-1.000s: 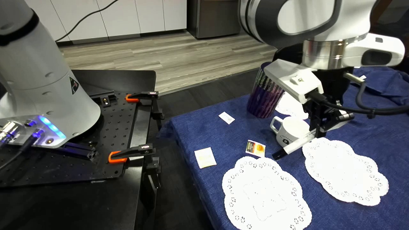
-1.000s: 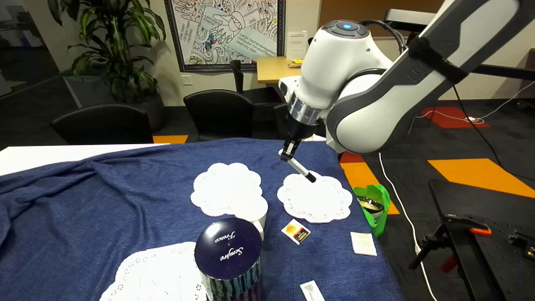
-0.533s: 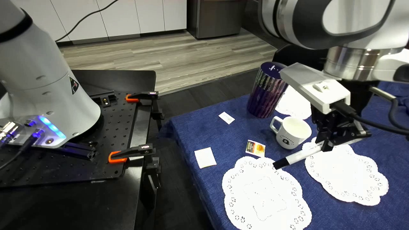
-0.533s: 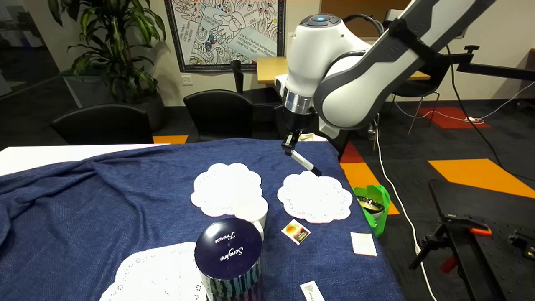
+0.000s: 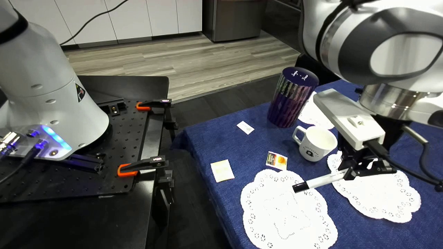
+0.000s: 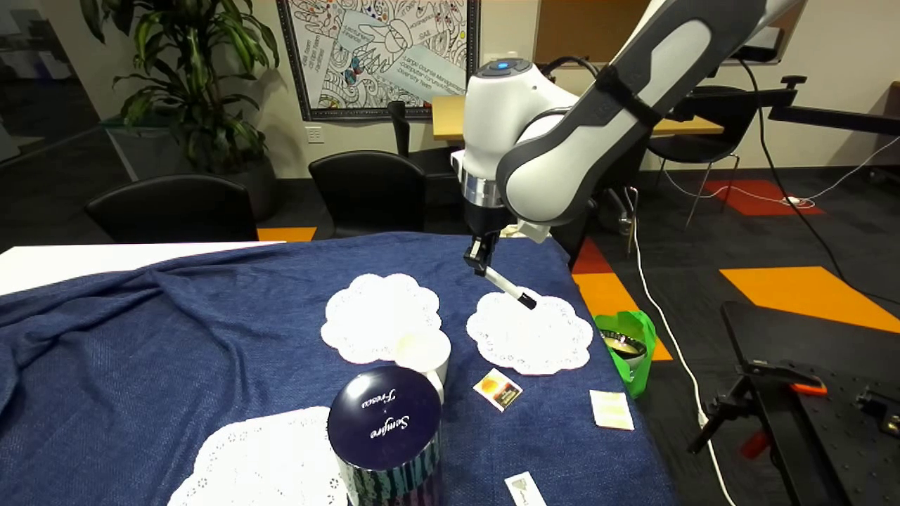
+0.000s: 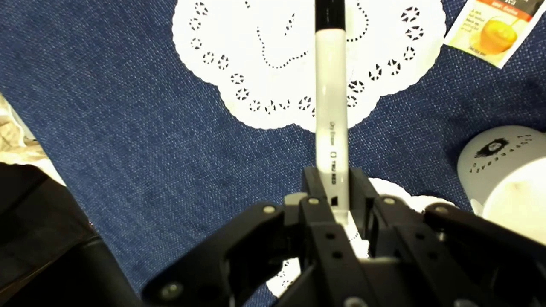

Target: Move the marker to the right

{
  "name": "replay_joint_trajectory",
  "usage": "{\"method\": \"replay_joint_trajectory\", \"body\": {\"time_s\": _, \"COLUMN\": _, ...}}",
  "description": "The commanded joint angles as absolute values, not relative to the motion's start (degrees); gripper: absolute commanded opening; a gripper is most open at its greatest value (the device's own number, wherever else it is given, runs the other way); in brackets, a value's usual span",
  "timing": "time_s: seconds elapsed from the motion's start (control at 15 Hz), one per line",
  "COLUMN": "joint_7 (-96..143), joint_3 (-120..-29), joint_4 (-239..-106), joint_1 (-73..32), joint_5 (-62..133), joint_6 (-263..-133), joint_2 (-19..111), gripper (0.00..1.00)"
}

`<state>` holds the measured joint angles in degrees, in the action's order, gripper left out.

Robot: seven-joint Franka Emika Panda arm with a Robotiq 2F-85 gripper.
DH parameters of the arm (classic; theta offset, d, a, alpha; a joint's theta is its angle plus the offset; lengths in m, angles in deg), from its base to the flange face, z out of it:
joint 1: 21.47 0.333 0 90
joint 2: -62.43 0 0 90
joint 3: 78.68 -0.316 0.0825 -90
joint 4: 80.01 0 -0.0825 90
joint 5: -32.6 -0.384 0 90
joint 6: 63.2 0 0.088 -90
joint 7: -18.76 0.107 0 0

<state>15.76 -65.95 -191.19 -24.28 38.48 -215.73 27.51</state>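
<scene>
The marker, white with a black end, shows in both exterior views [image 5: 325,180] [image 6: 506,284] and upright in the wrist view [image 7: 332,94]. My gripper [image 5: 347,173] is shut on its white end, with one finger on each side; this shows clearly in the wrist view [image 7: 335,187] and also in an exterior view [image 6: 479,266]. The black end points away from the gripper, and appears over the edge of a white lace doily [image 5: 285,218]. The marker seems held above the table; its exact height cannot be told.
A white mug [image 5: 316,143] stands close to the gripper, with a purple canister [image 5: 290,100] behind it. Another doily [image 5: 380,197] lies below the gripper. A tea packet [image 5: 277,160] and white paper squares [image 5: 222,170] lie on the blue cloth [image 6: 176,365].
The gripper and marker have moved lower in an exterior view, and the arm has shifted left in an exterior view. The marker stays gripped throughout. The mug, canister and doilies have not moved.
</scene>
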Motion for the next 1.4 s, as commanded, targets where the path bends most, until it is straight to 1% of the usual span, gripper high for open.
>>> {"method": "replay_joint_trajectory", "body": {"time_s": 0.0, "joint_7": 17.13, "joint_3": -67.68, "joint_4": -185.16, "joint_1": -26.40, "joint_5": 38.44, "joint_6": -212.96, "joint_2": 22.29, "gripper": 0.05}}
{"method": "replay_joint_trajectory", "body": {"time_s": 0.33, "joint_7": 16.66, "joint_3": -68.56, "joint_4": -179.81, "joint_1": -27.75, "joint_5": 37.72, "joint_6": -210.14, "joint_2": 17.09, "gripper": 0.05}}
{"method": "replay_joint_trajectory", "body": {"time_s": 0.4, "joint_7": 16.64, "joint_3": -68.68, "joint_4": -178.63, "joint_1": -27.92, "joint_5": 37.70, "joint_6": -209.09, "joint_2": 16.18, "gripper": 0.07}}
{"method": "replay_joint_trajectory", "body": {"time_s": 0.47, "joint_7": 16.59, "joint_3": -68.88, "joint_4": -177.63, "joint_1": -28.10, "joint_5": 37.65, "joint_6": -208.08, "joint_2": 15.54, "gripper": 0.45}}
{"method": "replay_joint_trajectory", "body": {"time_s": 0.53, "joint_7": 16.46, "joint_3": -69.01, "joint_4": -176.90, "joint_1": -28.23, "joint_5": 37.73, "joint_6": -207.42, "joint_2": 15.20, "gripper": 0.47}}
{"method": "replay_joint_trajectory", "body": {"time_s": 0.6, "joint_7": 16.61, "joint_3": -68.97, "joint_4": -176.26, "joint_1": -28.15, "joint_5": 37.84, "joint_6": -206.87, "joint_2": 14.90, "gripper": 0.53}}
{"method": "replay_joint_trajectory", "body": {"time_s": 1.0, "joint_7": 17.75, "joint_3": -67.70, "joint_4": -176.98, "joint_1": -26.88, "joint_5": 39.00, "joint_6": -207.70, "joint_2": 17.92, "gripper": 0.98}}
{"method": "replay_joint_trajectory", "body": {"time_s": 1.07, "joint_7": 18.14, "joint_3": -67.40, "joint_4": -176.94, "joint_1": -26.67, "joint_5": 39.19, "joint_6": -207.71, "joint_2": 18.23, "gripper": 1.00}}
{"method": "replay_joint_trajectory", "body": {"time_s": 1.33, "joint_7": 18.18, "joint_3": -66.90, "joint_4": -178.67, "joint_1": -26.16, "joint_5": 40.00, "joint_6": -208.18, "joint_2": 21.01, "gripper": 1.00}}
